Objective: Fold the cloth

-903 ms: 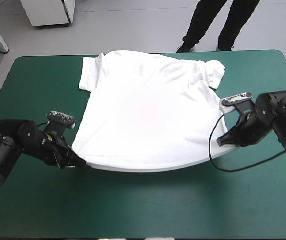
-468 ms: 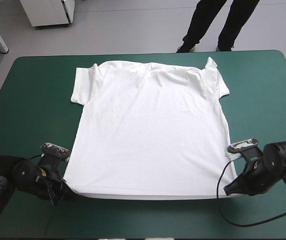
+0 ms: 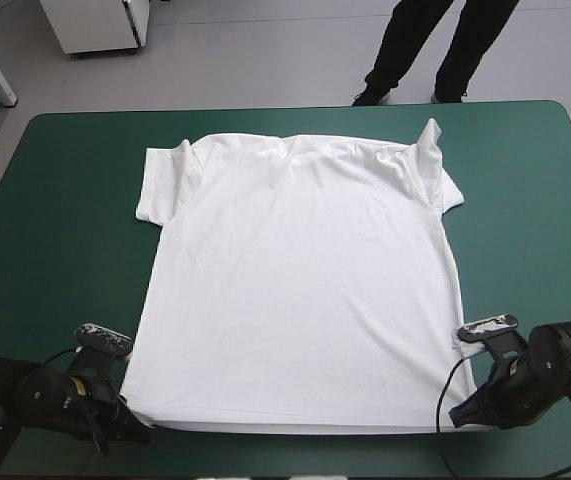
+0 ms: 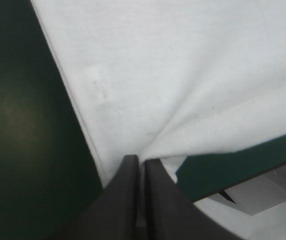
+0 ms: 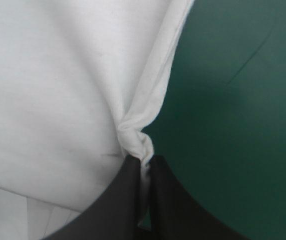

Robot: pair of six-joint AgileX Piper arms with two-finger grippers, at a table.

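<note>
The white T-shirt (image 3: 300, 280) lies spread flat on the teal-green cover, collar toward the far edge and hem held slightly raised near the front edge. My left gripper (image 3: 145, 432) is shut on the T-shirt at its front-left hem corner. My right gripper (image 3: 457, 418) is shut on the front-right hem corner. In the left wrist view the black fingers (image 4: 127, 200) pinch white cloth (image 4: 183, 75) with the table's front edge just beside. In the right wrist view the fingers (image 5: 158, 200) hold a bunched corner of the T-shirt (image 5: 57, 90).
Bare teal-green cover (image 3: 65, 220) runs along both sides of the T-shirt and behind it. The hem corners sit close to the table's front edge (image 4: 243, 172).
Both grippers have drawn the hem toward the front edge, pulling the T-shirt out flat and longer. The hem, earlier lifted and sagging, now is held low over the cover.
</note>
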